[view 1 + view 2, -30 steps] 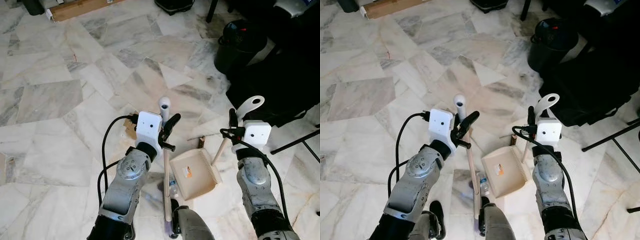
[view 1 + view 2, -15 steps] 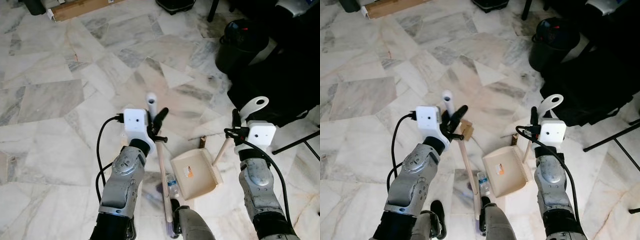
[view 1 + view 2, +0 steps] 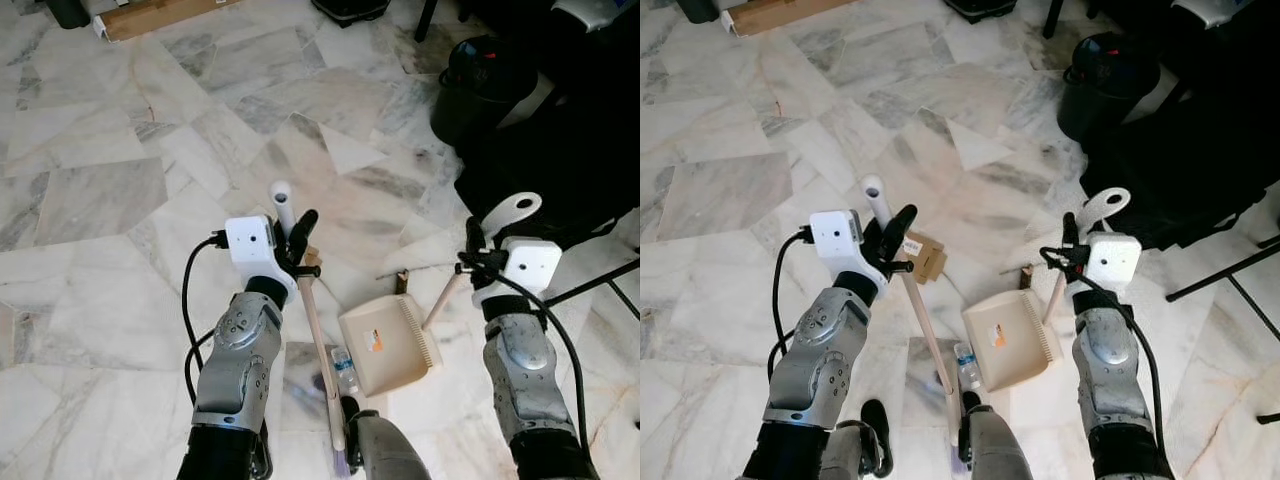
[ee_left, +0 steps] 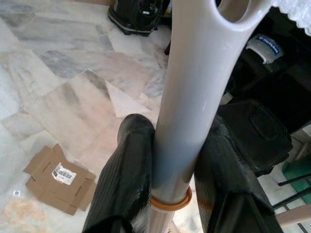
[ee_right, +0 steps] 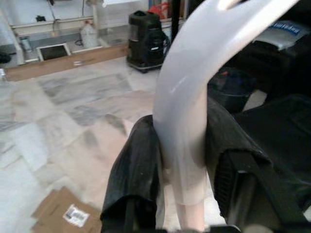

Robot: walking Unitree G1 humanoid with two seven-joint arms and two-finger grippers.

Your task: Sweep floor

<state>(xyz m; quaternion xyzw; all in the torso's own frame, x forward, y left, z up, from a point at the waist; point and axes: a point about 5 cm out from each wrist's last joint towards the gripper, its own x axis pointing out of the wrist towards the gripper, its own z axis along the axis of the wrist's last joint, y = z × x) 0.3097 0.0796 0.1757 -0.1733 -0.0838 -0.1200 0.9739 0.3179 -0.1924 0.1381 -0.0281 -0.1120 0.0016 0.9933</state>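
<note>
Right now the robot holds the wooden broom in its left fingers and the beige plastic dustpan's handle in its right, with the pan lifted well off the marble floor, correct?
Not lifted: the left eye view shows the beige plastic dustpan resting on the marble floor. The rest holds: left gripper on the wooden broom, right gripper on the handle.

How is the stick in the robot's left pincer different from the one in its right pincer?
The broom handle in the left pincer is long and ends in a rounded top with a hole in it; the dustpan handle in the right pincer is shorter and ends in a flat loop with a hole. The broom handle runs down to the floor near the robot's feet; the dustpan handle joins the beige dustpan. Both are pale wood with white tops, and both are gripped.
</note>
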